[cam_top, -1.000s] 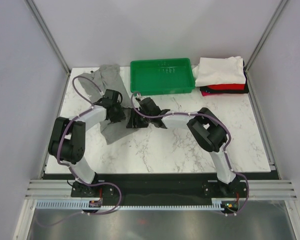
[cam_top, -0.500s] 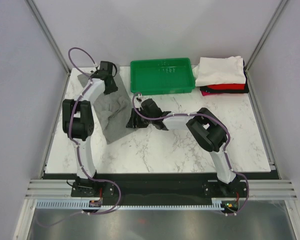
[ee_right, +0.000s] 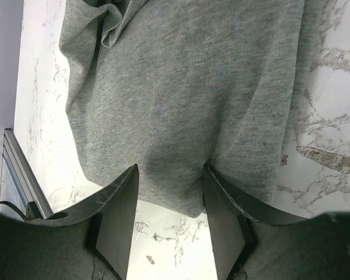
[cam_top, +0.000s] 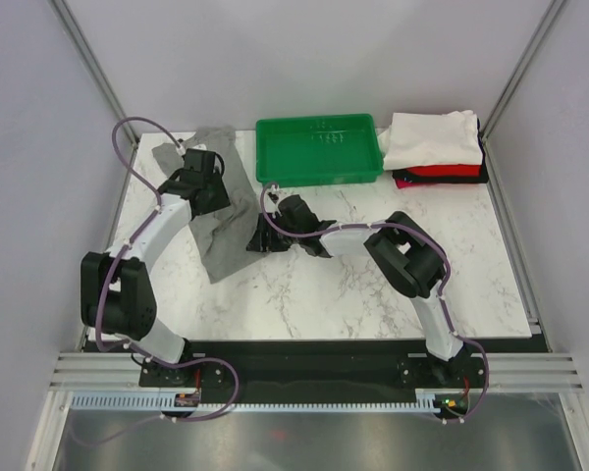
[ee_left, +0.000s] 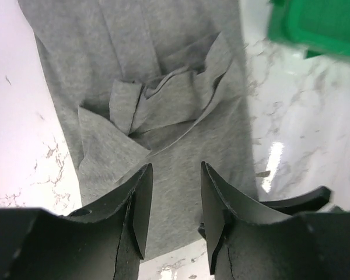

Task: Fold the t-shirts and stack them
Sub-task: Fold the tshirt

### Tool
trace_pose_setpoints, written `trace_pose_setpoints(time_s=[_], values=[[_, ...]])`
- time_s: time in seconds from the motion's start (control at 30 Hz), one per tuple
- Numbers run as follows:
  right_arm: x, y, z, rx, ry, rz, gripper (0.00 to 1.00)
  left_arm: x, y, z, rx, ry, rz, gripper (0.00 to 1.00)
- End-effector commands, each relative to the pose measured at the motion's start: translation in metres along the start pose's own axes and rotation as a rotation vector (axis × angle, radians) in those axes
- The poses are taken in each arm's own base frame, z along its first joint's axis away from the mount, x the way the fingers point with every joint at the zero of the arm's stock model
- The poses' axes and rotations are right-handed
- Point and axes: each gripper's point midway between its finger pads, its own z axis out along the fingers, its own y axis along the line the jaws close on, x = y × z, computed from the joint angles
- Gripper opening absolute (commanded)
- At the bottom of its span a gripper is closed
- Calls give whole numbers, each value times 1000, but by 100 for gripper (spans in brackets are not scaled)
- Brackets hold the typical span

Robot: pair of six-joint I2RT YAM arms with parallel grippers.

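Flattening the heather-grey t-shirt [cam_top: 224,245] is judged to be the step in hand. It lies rumpled at the left-centre of the marble table [cam_top: 373,285], with a bunched fold at its middle, and is not yet folded. The green tray [cam_top: 319,149] stands just to the right of its far part. The stack of folded t-shirts [cam_top: 434,147], white over red and black, is seen at the far right corner, well apart.

The left gripper [ee_left: 175,169] is held over the shirt's upper part with its jaws parted and nothing grasped. The right gripper [ee_right: 170,172] is set at the shirt's right edge, jaws likewise parted across the hem. Whether it touches the cloth cannot be told. Next, opposite edges should be pinched and drawn flat.
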Motion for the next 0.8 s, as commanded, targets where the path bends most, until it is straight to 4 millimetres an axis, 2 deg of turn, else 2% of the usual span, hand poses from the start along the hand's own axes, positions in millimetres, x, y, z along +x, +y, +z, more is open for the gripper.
trace_pose_setpoints(time_s=[0.0, 0.07, 0.13, 0.2, 0.33, 0.4, 0.5, 0.53, 0.57, 0.6, 0.63, 0.67, 0.7, 0.73, 0.77], values=[[35, -37, 3, 89, 86, 17, 56, 44, 12, 29, -15, 105, -28, 45], [37, -39, 2, 87, 90, 24, 56, 60, 17, 42, -41, 146, -29, 45], [40, -41, 3, 84, 96, 29, 56, 65, 19, 50, -54, 160, -23, 44], [49, -47, 3, 82, 112, 42, 56, 70, 19, 68, -75, 190, -15, 44], [52, -52, 3, 78, 116, 55, 56, 63, 29, 75, -134, 176, -6, 44], [54, -53, 3, 74, 122, 59, 56, 60, 45, 81, -186, 178, -18, 44], [57, -55, 3, 68, 129, 68, 56, 49, 72, 88, -240, 183, -85, 44], [59, -56, 3, 66, 134, 70, 56, 39, 85, 88, -254, 174, -129, 43], [60, -57, 3, 67, 138, 71, 56, 32, 90, 89, -255, 164, -154, 43], [62, -58, 3, 68, 141, 70, 56, 28, 92, 92, -246, 163, -169, 43], [64, -60, 4, 72, 146, 73, 56, 11, 91, 92, -233, 136, -183, 43], [65, -61, 5, 73, 150, 76, 56, 1, 99, 94, -233, 128, -204, 44], [67, -63, 5, 74, 156, 79, 56, -4, 98, 99, -219, 136, -201, 44], [69, -66, 7, 77, 160, 86, 56, -29, 97, 98, -211, 101, -212, 46], [69, -67, 7, 76, 162, 86, 56, -38, 95, 100, -199, 98, -211, 47]])
